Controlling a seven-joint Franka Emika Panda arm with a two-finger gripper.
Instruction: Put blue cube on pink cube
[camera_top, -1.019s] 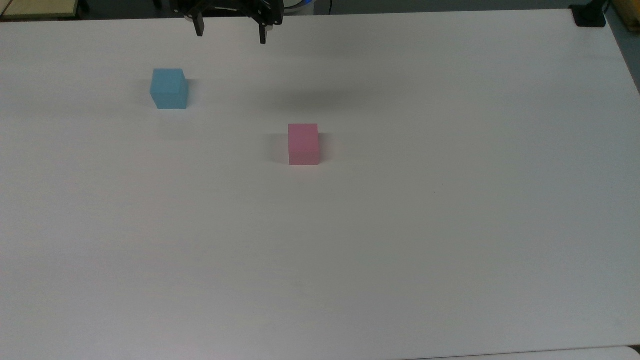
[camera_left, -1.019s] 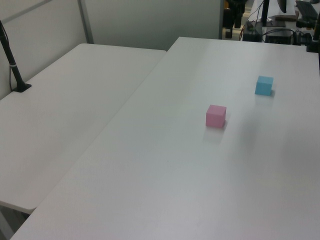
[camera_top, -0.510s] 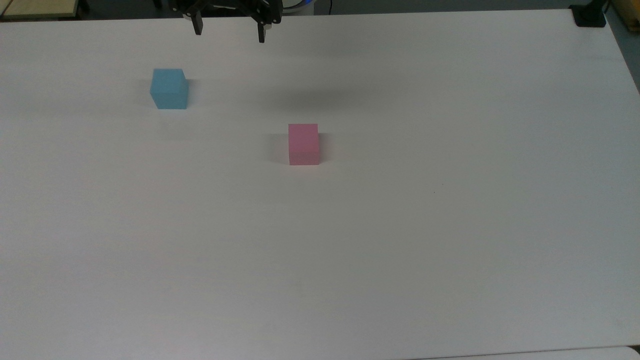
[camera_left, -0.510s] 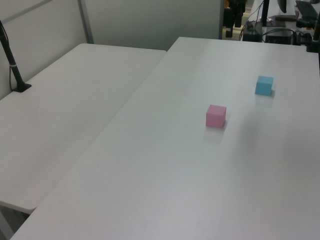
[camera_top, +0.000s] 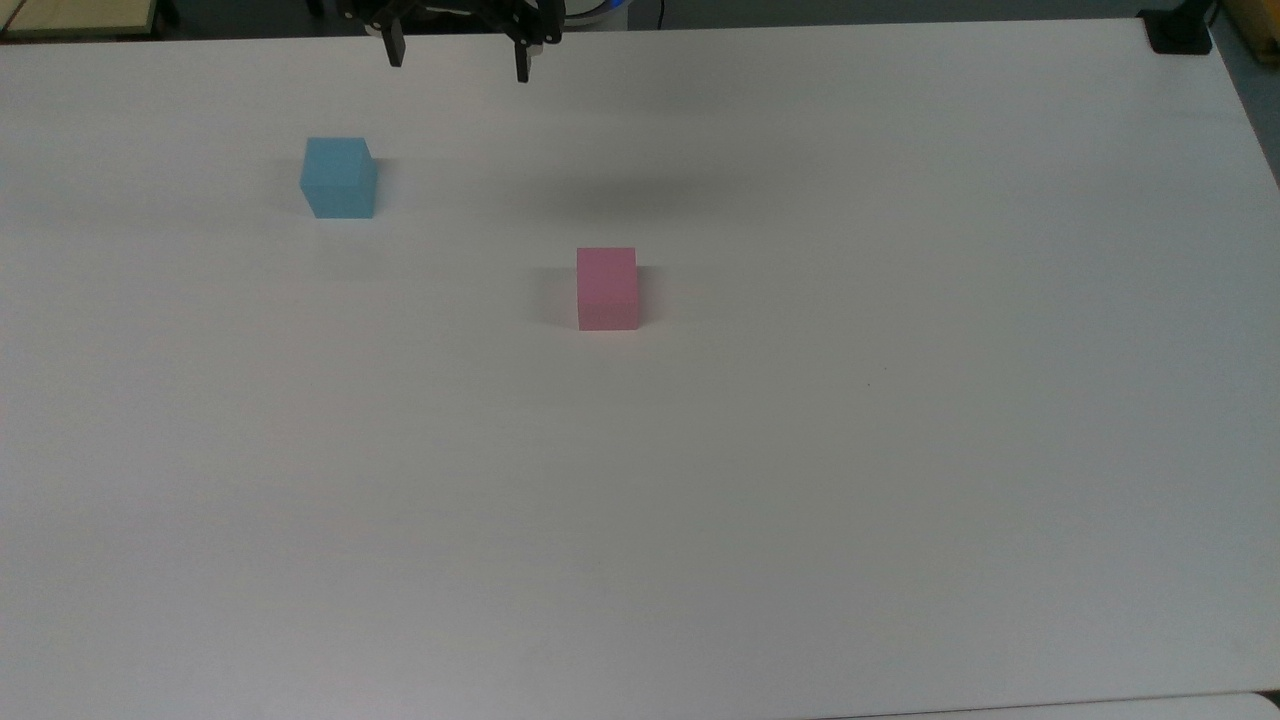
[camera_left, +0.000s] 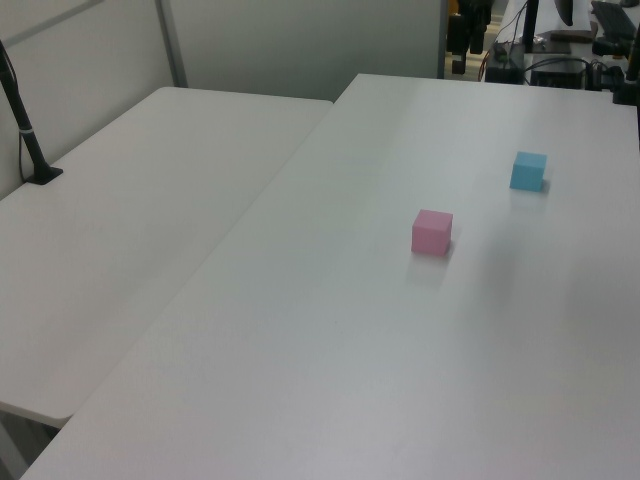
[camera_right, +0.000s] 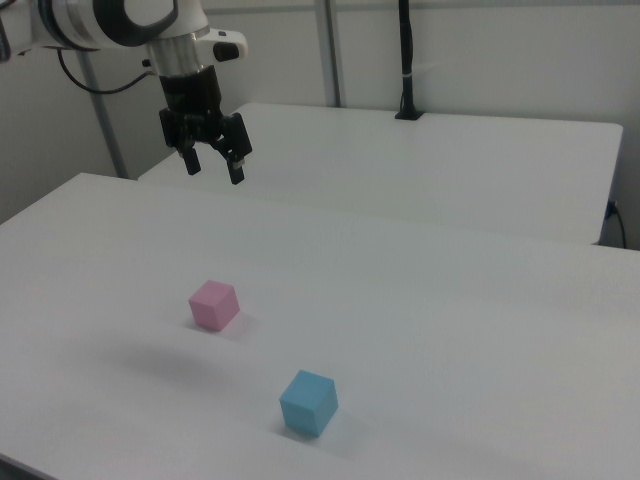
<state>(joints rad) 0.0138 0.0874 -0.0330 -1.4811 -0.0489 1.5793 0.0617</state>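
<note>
The light-blue cube rests on the white table, toward the top view's upper left. It also appears as the blue cube and blue cube. The pink cube stands apart from it near the table's middle, seen too as the pink cube and pink cube. My gripper hangs open and empty high above the table at the top view's upper edge, well away from both cubes. In the right view the gripper points downward with its fingers spread.
A second white table adjoins on the left view's left, with a black post on it. A black clamp sits at the top view's upper right corner. Cables and equipment crowd the left view's far edge.
The gripper has barely moved, still open. Both cubes stay where they were.
</note>
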